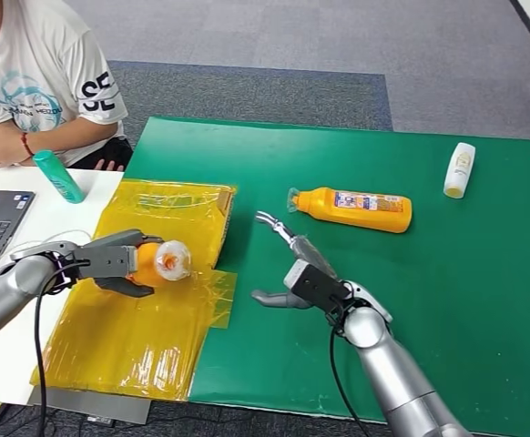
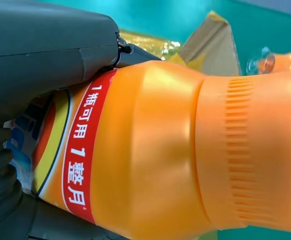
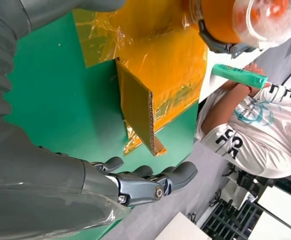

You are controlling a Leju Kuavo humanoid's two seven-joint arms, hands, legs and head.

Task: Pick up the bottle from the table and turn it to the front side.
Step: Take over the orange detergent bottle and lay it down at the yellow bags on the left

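Silver arms, black cables, grey left hand [image 1: 115, 264], right hand [image 1: 297, 273].

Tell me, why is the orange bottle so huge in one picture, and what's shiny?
Left wrist view: the bottle sits right against the camera in the left hand, so it looks giant. Head view: the yellow plastic wrap glints with glare. Right wrist view: everything appears turned sideways.

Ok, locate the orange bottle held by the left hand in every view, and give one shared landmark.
Head view: held orange bottle left of centre, gripped by the left hand.
Left wrist view: its body fills the frame.
Right wrist view: cap end at top edge.
Shared landmark: yellow-wrapped cardboard.
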